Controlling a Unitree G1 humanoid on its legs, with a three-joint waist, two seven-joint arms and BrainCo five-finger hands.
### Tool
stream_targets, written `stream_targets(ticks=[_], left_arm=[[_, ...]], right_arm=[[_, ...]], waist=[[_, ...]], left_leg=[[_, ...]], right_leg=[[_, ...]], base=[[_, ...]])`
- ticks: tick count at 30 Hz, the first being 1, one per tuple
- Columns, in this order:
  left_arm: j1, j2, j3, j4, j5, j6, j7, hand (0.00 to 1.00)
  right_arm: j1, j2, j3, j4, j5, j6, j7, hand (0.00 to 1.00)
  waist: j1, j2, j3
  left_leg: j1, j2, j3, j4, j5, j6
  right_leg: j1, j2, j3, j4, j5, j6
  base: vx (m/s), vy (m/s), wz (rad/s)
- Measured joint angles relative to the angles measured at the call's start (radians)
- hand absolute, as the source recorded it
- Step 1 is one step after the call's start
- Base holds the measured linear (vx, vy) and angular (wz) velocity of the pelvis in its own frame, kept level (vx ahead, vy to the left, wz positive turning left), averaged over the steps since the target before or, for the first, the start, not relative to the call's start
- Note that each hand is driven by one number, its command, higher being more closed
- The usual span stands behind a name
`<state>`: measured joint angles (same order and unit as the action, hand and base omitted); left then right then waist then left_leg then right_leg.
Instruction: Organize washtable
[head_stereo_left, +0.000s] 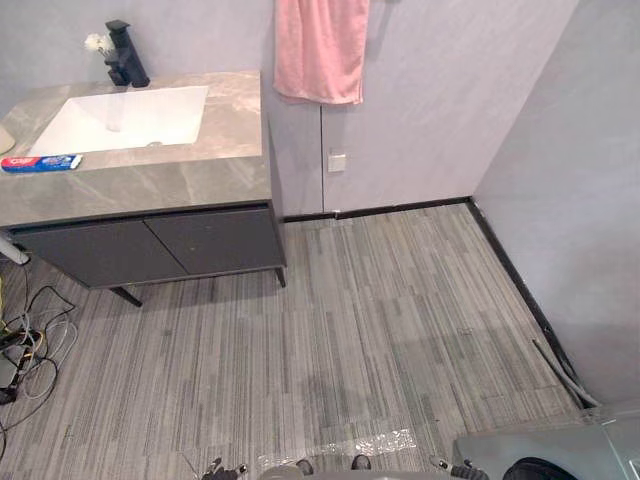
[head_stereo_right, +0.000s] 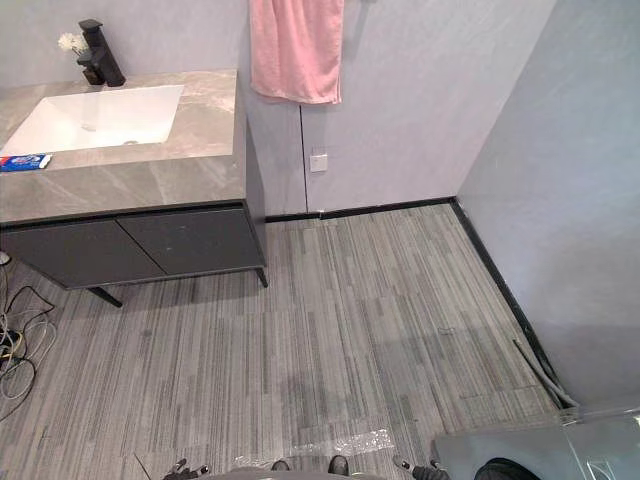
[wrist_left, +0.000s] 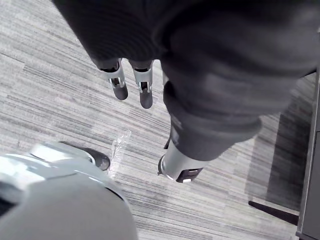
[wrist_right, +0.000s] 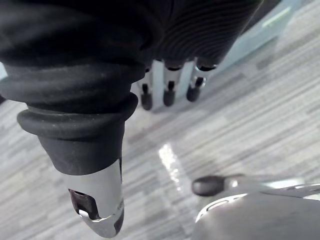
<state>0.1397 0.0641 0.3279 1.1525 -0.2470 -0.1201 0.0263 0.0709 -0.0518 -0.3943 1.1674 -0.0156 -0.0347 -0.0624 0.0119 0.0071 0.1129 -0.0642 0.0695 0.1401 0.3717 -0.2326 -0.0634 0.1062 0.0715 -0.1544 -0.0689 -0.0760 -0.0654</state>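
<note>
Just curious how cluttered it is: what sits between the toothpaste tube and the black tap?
The white sink basin lies between the toothpaste tube and the black tap; both eye views show this.

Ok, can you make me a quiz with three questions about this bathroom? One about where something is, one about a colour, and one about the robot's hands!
1. Where does the toothpaste tube lie?
A. on the countertop, by the front edge of the sink
B. inside the sink
C. on the floor

2. What colour is the hanging towel?
A. blue
B. pink
C. white

3. How are the left hand and right hand?
A. curled round the tube
B. pressing the tap
C. open, hanging above the floor

Answers:
1 A: the tube rests on the grey top just before the basin.
2 B: the cloth is plainly pink.
3 C: the wrist views show straight fingers holding nothing, with floor beneath.
</note>
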Motion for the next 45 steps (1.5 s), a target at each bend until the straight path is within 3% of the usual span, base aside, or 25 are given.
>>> stream_targets(ticks=[2, 3, 5, 8, 10, 11, 13, 14, 15, 17, 18, 20, 23, 26, 27, 29, 30, 31, 32, 33, 34, 36, 39, 43, 45], left_arm=[[-0.002, -0.011, 0.029, -0.030, -0.010, 0.000, 0.000, 0.00], [0.009, -0.026, 0.046, -0.049, -0.020, 0.000, 0.000, 0.00], [0.020, -0.038, 0.060, -0.059, -0.020, 0.002, 0.001, 0.00], [0.016, -0.042, 0.055, -0.065, -0.019, 0.000, -0.001, 0.00], [0.018, -0.057, 0.056, -0.063, -0.020, 0.001, 0.000, 0.00], [0.023, -0.064, 0.058, -0.063, -0.018, 0.000, 0.000, 0.00], [0.042, -0.056, 0.063, -0.064, -0.017, 0.002, -0.006, 0.00], [0.048, -0.039, 0.077, -0.062, -0.016, 0.005, -0.006, 0.00], [0.040, -0.022, 0.079, -0.064, -0.014, 0.005, -0.006, 0.00], [0.021, -0.008, 0.068, -0.069, -0.006, 0.007, -0.006, 0.00], [0.016, 0.002, 0.049, -0.069, 0.023, 0.007, -0.005, 0.00], [0.004, -0.004, 0.018, -0.092, 0.025, 0.007, -0.005, 0.00], [-0.050, -0.017, -0.056, -0.113, 0.051, 0.002, -0.006, 0.00], [-0.094, -0.038, -0.135, -0.112, 0.085, -0.004, -0.003, 0.00], [-0.095, -0.041, -0.143, -0.108, 0.096, -0.006, -0.001, 0.00], [-0.078, -0.024, -0.161, -0.104, 0.103, -0.008, 0.003, 0.00], [-0.065, -0.014, -0.165, -0.102, 0.103, -0.006, 0.005, 0.00], [-0.055, -0.026, -0.173, -0.108, 0.102, -0.006, 0.017, 0.00], [-0.050, -0.039, -0.174, -0.136, 0.101, -0.007, 0.022, 0.00], [-0.047, -0.052, -0.170, -0.191, 0.097, -0.005, 0.031, 0.00], [-0.044, -0.059, -0.171, -0.222, 0.084, -0.005, 0.035, 0.00], [-0.035, -0.064, -0.202, -0.385, 0.035, -0.007, 0.051, 0.00], [0.016, -0.076, -0.221, -0.696, 0.022, -0.018, 0.080, 0.00], [0.025, -0.119, -0.168, -0.965, 0.048, -0.026, 0.145, 0.00], [0.024, -0.129, -0.124, -1.097, 0.162, -0.029, 0.243, 0.00]], right_arm=[[0.010, 0.000, 0.004, -0.017, 0.011, -0.002, 0.001, 0.00], [0.009, -0.006, 0.015, -0.032, 0.014, -0.001, 0.001, 0.00], [0.013, -0.008, 0.032, -0.052, 0.013, 0.001, -0.001, 0.00], [-0.009, -0.013, 0.033, -0.052, 0.013, 0.003, 0.000, 0.00], [-0.014, -0.013, 0.021, -0.052, 0.013, 0.003, 0.001, 0.00], [-0.002, -0.013, 0.003, -0.053, 0.014, 0.003, 0.003, 0.00], [0.018, 0.006, -0.012, -0.066, 0.014, 0.003, 0.003, 0.00], [0.034, 0.026, -0.021, -0.075, 0.014, 0.002, 0.005, 0.00], [0.033, 0.043, -0.018, -0.081, 0.013, 0.002, 0.013, 0.00], [0.032, 0.047, -0.021, -0.097, 0.013, 0.001, 0.026, 0.00], [0.025, 0.043, -0.020, -0.098, 0.008, 0.004, 0.032, 0.00], [0.024, 0.044, -0.014, -0.128, 0.004, 0.004, 0.041, 0.00], [-0.004, 0.046, 0.039, -0.162, 0.005, 0.002, 0.038, 0.00], [-0.041, 0.021, 0.080, -0.175, 0.012, 0.002, 0.034, 0.00], [-0.047, 0.015, 0.102, -0.181, 0.021, 0.003, 0.020, 0.00], [-0.030, 0.021, 0.204, -0.244, 0.055, 0.006, 0.003, 0.00], [-0.020, 0.024, 0.239, -0.271, 0.062, 0.006, 0.000, 0.00], [-0.016, 0.003, 0.290, -0.331, 0.087, 0.005, -0.001, 0.00], [-0.016, -0.002, 0.319, -0.395, 0.103, 0.002, -0.004, 0.00], [-0.016, 0.000, 0.347, -0.482, 0.119, -0.008, -0.007, 0.00], [-0.016, 0.000, 0.360, -0.518, 0.128, -0.012, -0.012, 0.00], [-0.024, 0.004, 0.381, -0.608, 0.139, -0.029, -0.034, 0.00], [0.034, -0.011, 0.359, -0.816, 0.141, -0.072, -0.048, 0.00], [0.031, -0.062, 0.305, -0.950, 0.137, -0.089, -0.052, 0.00], [0.024, -0.055, 0.307, -0.985, 0.125, -0.102, -0.072, 0.00]], waist=[[0.003, -0.006, 0.010], [0.005, 0.013, 0.027], [0.002, 0.016, 0.030], [0.013, 0.009, 0.028], [0.033, 0.011, 0.029], [0.046, 0.018, 0.025], [0.059, 0.003, 0.010], [0.061, -0.041, -0.008], [0.062, -0.073, -0.011], [0.042, -0.075, 0.001], [0.038, -0.072, 0.005], [0.042, -0.049, 0.009], [0.056, -0.025, 0.011], [0.043, 0.006, 0.019], [0.026, 0.013, 0.024], [0.000, -0.020, 0.018], [-0.009, -0.027, 0.017], [-0.014, 0.010, 0.014], [-0.011, 0.031, 0.014], [-0.007, 0.034, 0.017], [-0.004, 0.035, 0.023], [0.019, 0.013, 0.054], [0.031, -0.029, 0.058], [0.035, -0.015, 0.058], [0.056, -0.011, 0.056]], left_leg=[[-0.109, 0.038, 0.014, 0.262, 0.018, 0.014], [-0.186, 0.083, 0.039, 0.431, 0.038, 0.028], [-0.256, 0.102, 0.064, 0.520, 0.006, 0.041], [-0.348, 0.062, 0.050, 0.361, 0.007, 0.041], [-0.374, 0.013, 0.001, 0.144, 0.045, -0.008], [-0.377, 0.001, -0.042, 0.048, 0.058, -0.013], [-0.372, -0.002, -0.069, 0.063, 0.095, 0.021], [-0.363, -0.002, -0.025, 0.111, 0.091, 0.035], [-0.332, 0.001, 0.007, 0.129, 0.048, 0.047], [-0.257, 0.006, 0.016, 0.139, -0.002, 0.074], [-0.181, 0.017, 0.016, 0.131, -0.022, 0.081], [-0.058, 0.053, 0.020, 0.083, -0.025, 0.083], [0.069, 0.096, 0.056, 0.005, -0.025, 0.068], [0.146, 0.133, 0.049, -0.041, -0.054, 0.013], [0.187, 0.154, 0.043, -0.060, -0.064, -0.006], [0.248, 0.170, 0.010, -0.062, -0.068, -0.031], [0.264, 0.177, -0.014, -0.047, -0.068, -0.031], [0.263, 0.241, -0.068, 0.013, -0.041, -0.063], [0.221, 0.275, -0.115, 0.106, 0.019, -0.047], [0.111, 0.292, -0.167, 0.274, 0.161, 0.034], [0.057, 0.308, -0.181, 0.356, 0.258, 0.054], [-0.097, 0.347, -0.141, 0.646, 0.155, 0.035], [-0.223, 0.298, -0.012, 0.614, 0.081, 0.033], [-0.341, 0.215, 0.126, 0.304, 0.066, 0.017], [-0.366, 0.150, 0.147, 0.109, 0.085, 0.004]], right_leg=[[0.008, 0.003, 0.003, 0.038, -0.029, -0.012], [0.019, 0.014, 0.015, 0.059, -0.054, -0.026], [0.048, 0.005, 0.038, 0.094, -0.092, -0.045], [0.046, -0.029, 0.088, 0.109, -0.127, -0.034], [0.040, -0.057, 0.133, 0.110, -0.162, -0.004], [0.043, -0.062, 0.166, 0.131, -0.202, 0.006], [0.039, -0.079, 0.201, 0.237, -0.299, 0.037], [-0.004, -0.104, 0.189, 0.381, -0.347, 0.075], [-0.102, -0.129, 0.167, 0.618, -0.330, 0.125], [-0.236, -0.164, 0.130, 0.970, -0.239, 0.270], [-0.284, -0.176, 0.107, 1.110, -0.236, 0.271], [-0.329, -0.190, 0.016, 1.153, -0.241, 0.220], [-0.432, -0.252, -0.090, 0.933, -0.264, 0.171], [-0.518, -0.287, -0.070, 0.661, -0.192, 0.155], [-0.541, -0.278, -0.033, 0.563, -0.127, 0.150], [-0.542, -0.265, 0.048, 0.445, -0.005, 0.124], [-0.547, -0.248, 0.078, 0.495, 0.068, 0.164], [-0.552, -0.198, 0.061, 0.605, 0.001, 0.149], [-0.551, -0.172, 0.040, 0.644, -0.049, 0.126], [-0.538, -0.155, 0.012, 0.664, -0.099, 0.089], [-0.513, -0.146, -0.006, 0.654, -0.113, 0.074], [-0.337, -0.121, -0.081, 0.553, -0.123, 0.058], [-0.126, -0.120, -0.199, 0.381, -0.123, 0.058], [-0.015, -0.087, -0.271, 0.233, -0.124, 0.060], [0.040, -0.083, -0.282, 0.187, -0.141, 0.089]], base=[[0.06, -0.066, -0.07], [0.16, -0.033, -0.23], [0.22, 0.017, -0.19], [0.31, 0.084, -0.48], [0.36, 0.132, -0.74], [0.34, 0.153, -0.99], [0.60, 0.215, -0.91], [0.77, 0.184, -0.78], [0.65, 0.114, -0.79], [0.61, 0.129, -0.39], [0.59, 0.115, -0.22], [0.54, 0.046, -0.28], [0.48, -0.044, -0.22], [0.54, -0.188, 0.09], [0.69, -0.389, 0.23], [0.67, -0.442, 0.31], [0.52, -0.427, 0.34], [0.64, -0.555, 0.20], [0.72, -0.647, 0.11], [0.58, -0.536, 0.09], [0.54, -0.489, 0.27], [0.49, -0.443, 0.49], [0.44, -0.388, 0.98], [0.41, -0.191, 0.60], [0.38, -0.020, 0.13]])
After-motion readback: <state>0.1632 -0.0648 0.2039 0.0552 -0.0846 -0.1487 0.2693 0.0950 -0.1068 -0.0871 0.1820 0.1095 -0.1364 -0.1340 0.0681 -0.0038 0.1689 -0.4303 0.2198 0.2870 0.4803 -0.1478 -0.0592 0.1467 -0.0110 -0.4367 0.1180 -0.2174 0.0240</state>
